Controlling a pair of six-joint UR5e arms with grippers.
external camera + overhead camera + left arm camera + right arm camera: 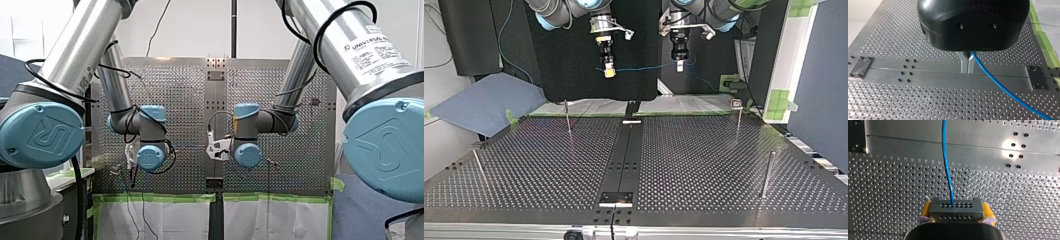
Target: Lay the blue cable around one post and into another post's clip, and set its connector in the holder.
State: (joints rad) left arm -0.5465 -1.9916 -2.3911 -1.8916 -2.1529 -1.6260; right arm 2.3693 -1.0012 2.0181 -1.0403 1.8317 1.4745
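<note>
The blue cable (644, 66) hangs stretched between my two grippers, high above the perforated table (704, 165). At the top view's left, my right gripper (609, 73) with yellow pads is shut on the cable's dark grey connector (955, 208). The cable (947, 165) runs straight ahead from that connector. At the top view's right, my left gripper (679, 66) holds the cable further along. In the left wrist view its metal fingers (964, 63) are shut on the cable (1003, 87), which trails off to one side over the centre rail (923, 73).
Thin metal posts stand on the table: one far left (567, 116), one far right (739, 120), one near right (767, 175), one near left (479, 167). A small bracket (615, 198) sits on the centre rail by the near edge, another (631, 121) at its far end.
</note>
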